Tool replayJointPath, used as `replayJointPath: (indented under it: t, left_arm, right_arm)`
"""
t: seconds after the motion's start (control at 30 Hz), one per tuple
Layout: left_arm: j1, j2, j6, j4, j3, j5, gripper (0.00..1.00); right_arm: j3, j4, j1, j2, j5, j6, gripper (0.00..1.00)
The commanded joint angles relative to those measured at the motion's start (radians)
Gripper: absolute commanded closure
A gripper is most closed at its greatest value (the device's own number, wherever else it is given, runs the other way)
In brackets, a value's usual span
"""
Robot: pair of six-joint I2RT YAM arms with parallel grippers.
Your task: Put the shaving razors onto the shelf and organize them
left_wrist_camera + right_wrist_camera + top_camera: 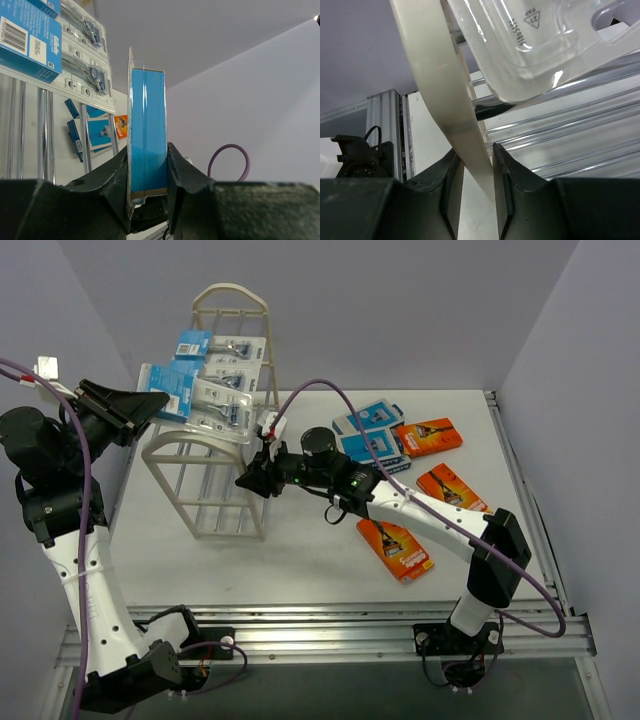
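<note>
Seemingly, outstretched right claw (476, 161) clamps shelf (426, 60) frame.

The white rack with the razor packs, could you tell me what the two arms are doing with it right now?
The left gripper holds a blue razor pack edge-on beside the top tier of the shelf, where several packs already lie. The right gripper is closed on the arched end frame, apparently steadying it. More orange and blue packs wait on the table to the right.
</note>
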Motion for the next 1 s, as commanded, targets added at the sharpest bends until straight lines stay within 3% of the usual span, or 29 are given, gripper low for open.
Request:
replayJointPath:
  t: [0.0,0.1,0.2,0.6,0.97]
  left_arm:
    - [-0.004,0.001,0.008,0.025,0.001,0.008,0.98]
    - [-0.005,0.01,0.008,0.029,-0.002,0.011,0.98]
    - [-0.005,0.019,0.001,0.043,-0.01,0.011,0.98]
    - [-0.002,0.078,0.024,0.034,0.013,0.028,0.98]
    - [0.021,0.128,0.065,0.008,0.007,0.06,0.95]
  right_arm:
    - [-0.005,0.024,-0.009,-0.062,-0.015,0.032,0.9]
    - [-0.014,0.022,-0.009,-0.068,-0.024,0.033,0.58]
    - [-0.029,0.021,-0.009,-0.079,-0.02,0.033,0.5]
    - [-0.088,0.005,-0.02,-0.153,0.023,0.02,0.29]
    - [-0.161,0.011,-0.047,-0.191,0.031,0.023,0.26]
